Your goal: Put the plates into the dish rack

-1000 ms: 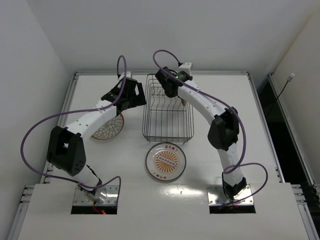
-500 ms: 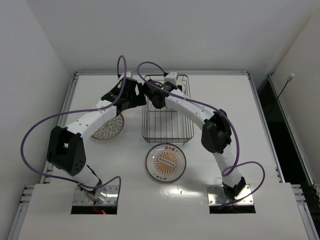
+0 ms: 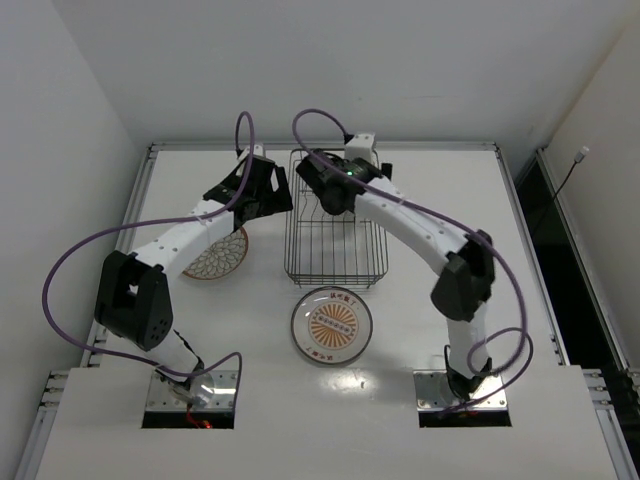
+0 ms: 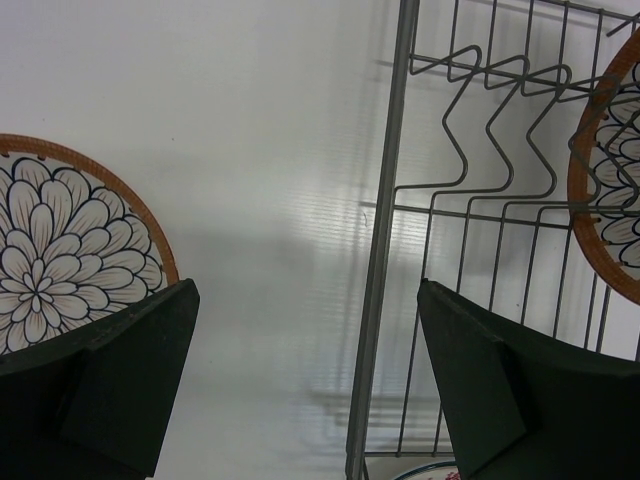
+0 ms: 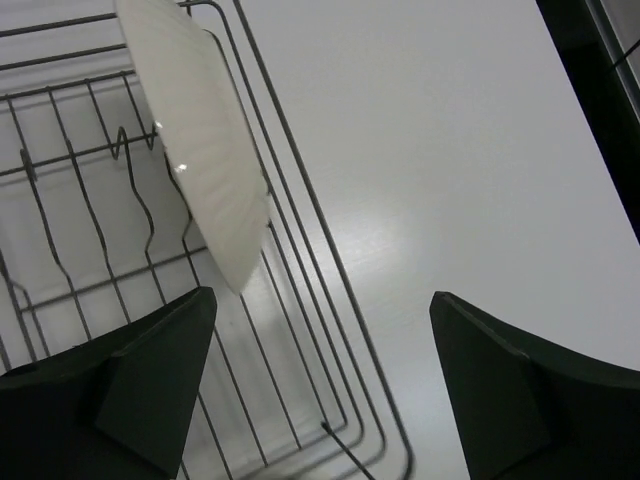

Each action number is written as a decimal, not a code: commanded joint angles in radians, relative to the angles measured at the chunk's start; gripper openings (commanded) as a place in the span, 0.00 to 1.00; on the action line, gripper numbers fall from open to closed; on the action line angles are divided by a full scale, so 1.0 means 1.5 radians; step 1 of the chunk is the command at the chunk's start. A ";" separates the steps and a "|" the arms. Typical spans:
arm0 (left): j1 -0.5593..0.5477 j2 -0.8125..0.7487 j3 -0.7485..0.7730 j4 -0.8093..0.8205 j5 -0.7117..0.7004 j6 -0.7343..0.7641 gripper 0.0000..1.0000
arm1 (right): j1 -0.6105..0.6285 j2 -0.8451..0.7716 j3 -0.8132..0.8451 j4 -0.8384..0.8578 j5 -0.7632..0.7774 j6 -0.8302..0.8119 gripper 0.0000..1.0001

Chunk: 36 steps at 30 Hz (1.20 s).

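The dark wire dish rack (image 3: 288,240) stands mid-table. One plate (image 5: 195,140) stands on edge inside it, its white back toward my right wrist camera; its orange rim and petal pattern (image 4: 605,190) face the left wrist camera. My right gripper (image 3: 328,192) hovers open above the rack's far end, its jaws (image 5: 323,297) wide and empty, apart from that plate. A petal-pattern plate (image 3: 215,255) lies flat left of the rack. My left gripper (image 3: 272,197) is open and empty (image 4: 308,295) above the rack's left rim (image 4: 385,230). A sunburst plate (image 3: 332,325) lies flat in front of the rack.
White walls close in the table at the back and left. A dark gap (image 3: 560,270) runs along the table's right edge. Purple cables loop over both arms. The two arm bases sit at the near edge.
My right gripper went from shut to wide open, leaving the plate standing in the rack, and the arm swung left and then back right over the rack. The left arm stayed still.
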 commanded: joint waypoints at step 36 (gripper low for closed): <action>0.002 0.001 0.011 0.011 0.003 0.014 0.89 | 0.015 -0.906 -1.345 0.790 -0.736 0.305 1.00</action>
